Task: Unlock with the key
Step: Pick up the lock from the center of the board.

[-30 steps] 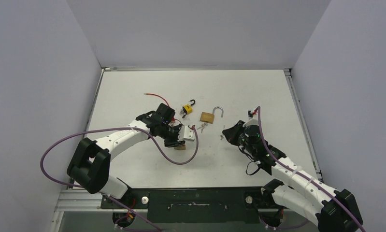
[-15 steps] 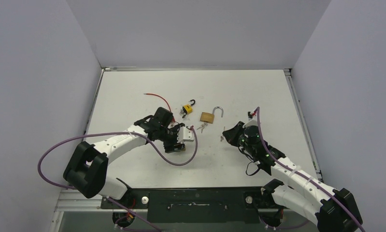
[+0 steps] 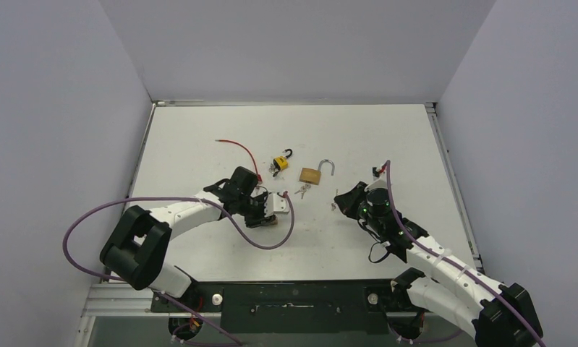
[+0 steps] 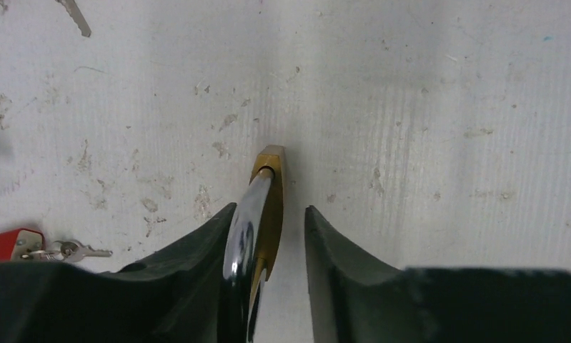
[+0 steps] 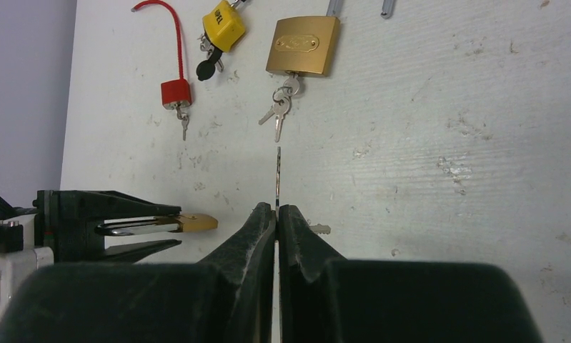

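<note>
Left wrist view has the left hand (image 4: 269, 209) straddling a small brass padlock (image 4: 274, 182), seen edge-on against the desk (image 4: 425, 107). One finger touches its shackle side and the other stands just apart, so the hold is released, not clenched. Well apart to the right, the right hand (image 5: 276, 209) is clenched on the key (image 5: 277, 171), blade jutting from its fingertips. The step looks like readying lock and key; next the padlock needs firm clamping, then the key aligning with its keyhole.
</note>
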`<state>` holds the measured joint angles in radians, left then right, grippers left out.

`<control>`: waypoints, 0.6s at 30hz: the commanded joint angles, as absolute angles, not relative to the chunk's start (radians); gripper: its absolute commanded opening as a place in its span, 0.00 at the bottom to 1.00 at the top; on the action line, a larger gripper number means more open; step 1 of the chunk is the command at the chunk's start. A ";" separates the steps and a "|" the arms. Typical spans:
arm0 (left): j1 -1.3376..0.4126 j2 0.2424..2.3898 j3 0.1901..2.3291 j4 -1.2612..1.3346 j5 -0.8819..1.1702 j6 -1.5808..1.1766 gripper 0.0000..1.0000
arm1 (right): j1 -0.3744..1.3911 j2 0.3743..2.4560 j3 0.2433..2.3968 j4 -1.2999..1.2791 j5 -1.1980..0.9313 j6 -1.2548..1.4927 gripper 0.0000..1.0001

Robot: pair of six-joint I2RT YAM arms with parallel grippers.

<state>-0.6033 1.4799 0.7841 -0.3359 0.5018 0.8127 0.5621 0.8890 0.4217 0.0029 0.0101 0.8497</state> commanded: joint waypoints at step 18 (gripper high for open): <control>-0.755 1.485 0.705 0.256 0.251 0.232 0.03 | 0.538 0.863 0.415 0.040 -0.021 0.847 0.00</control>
<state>-0.7010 1.4704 0.6891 -0.0090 0.3523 0.4603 0.5495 0.8833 0.4095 0.0051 -0.0154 0.8497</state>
